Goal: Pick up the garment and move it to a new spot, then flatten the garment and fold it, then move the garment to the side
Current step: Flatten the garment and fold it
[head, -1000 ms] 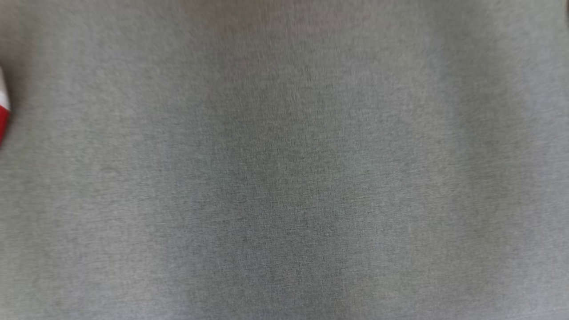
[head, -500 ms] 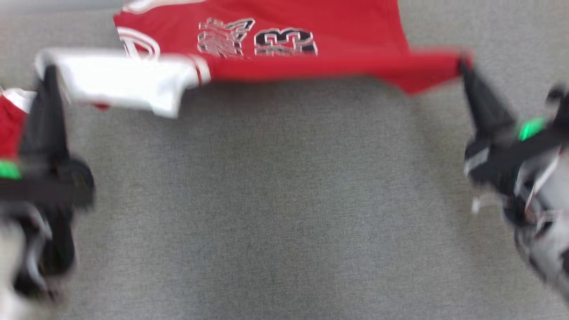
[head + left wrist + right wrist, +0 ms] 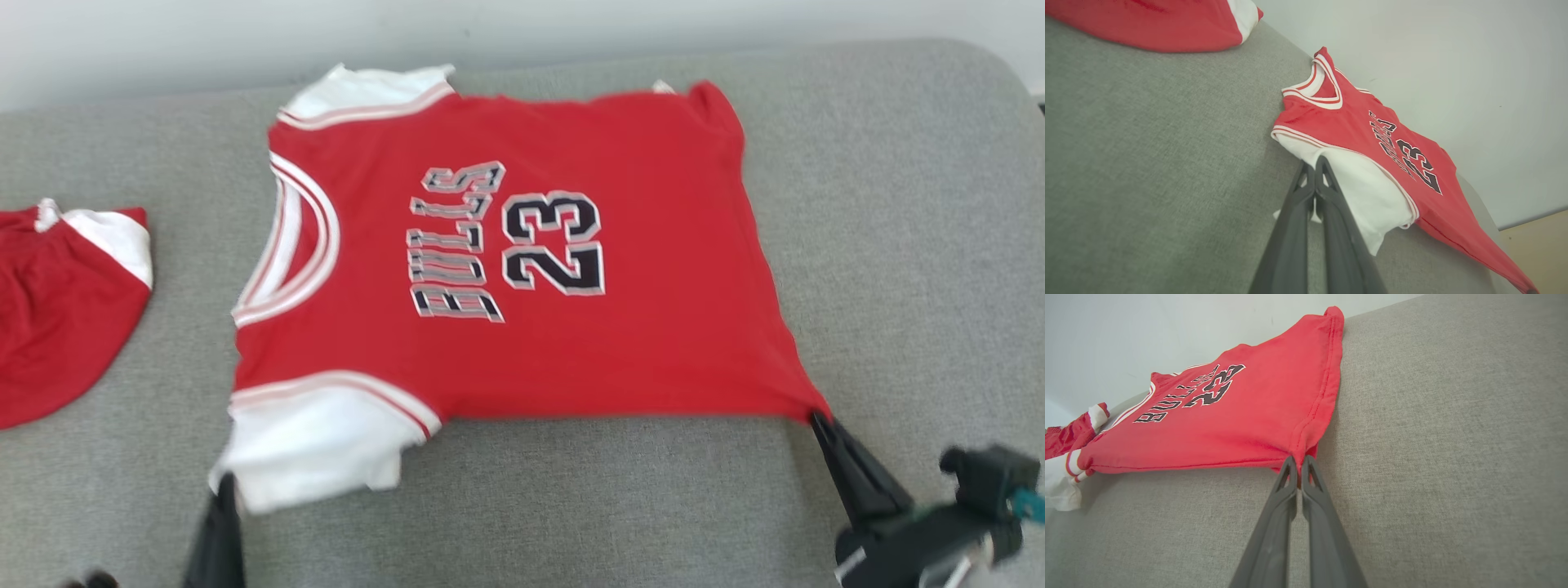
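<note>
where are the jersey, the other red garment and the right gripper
jersey (image 3: 669, 327): head view, plain red cloth beside the number
other red garment (image 3: 57, 327): head view, its red middle
right gripper (image 3: 1299, 465): right wrist view, fingertips pinching the jersey's corner

Head cam: high, pitched forward and down over the grey cushion (image 3: 898, 245), with its far edge and the wall (image 3: 163, 41) at the top. The frame is soft, so the tilt is a rough read. Left wrist cam: low, skimming the cushion, close to the jersey (image 3: 1351, 130) sleeve end. Right wrist cam: low, close at the hem corner. All three share the jersey print.
</note>
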